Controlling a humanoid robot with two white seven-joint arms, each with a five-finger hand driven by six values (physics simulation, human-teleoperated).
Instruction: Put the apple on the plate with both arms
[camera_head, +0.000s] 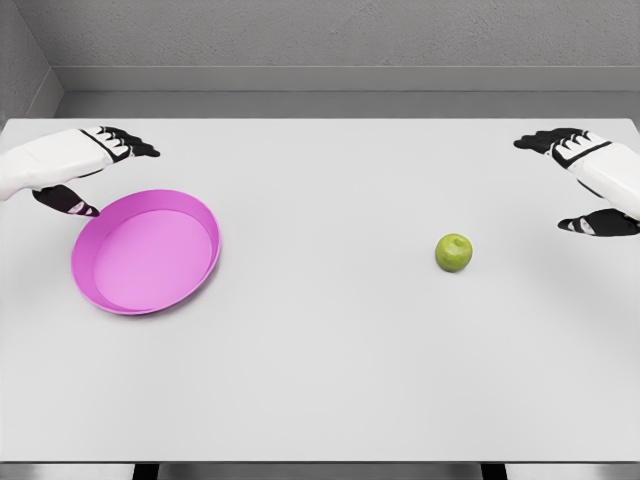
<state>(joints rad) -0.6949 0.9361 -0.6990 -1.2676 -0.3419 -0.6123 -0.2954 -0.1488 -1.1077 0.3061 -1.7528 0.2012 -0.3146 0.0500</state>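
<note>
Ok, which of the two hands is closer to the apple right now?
The right hand, at the table's right edge. The green apple lies right of the middle, while the left hand sits far left by the pink plate.

No text, label, brand, number or sign can be read anywhere.

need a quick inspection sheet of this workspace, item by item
surface: white table, flat, bare apart from two things
job's things: green apple right of centre, resting on the table, not held; pink plate at the left, nothing in it, lying flat on the table
clutter: nothing seen
grippers: left hand open, thumb at the plate's far-left rim, contact unclear; right hand open, to the right of the apple, apart from it
cables: nothing seen
surroundings: grey wall behind the table
</note>
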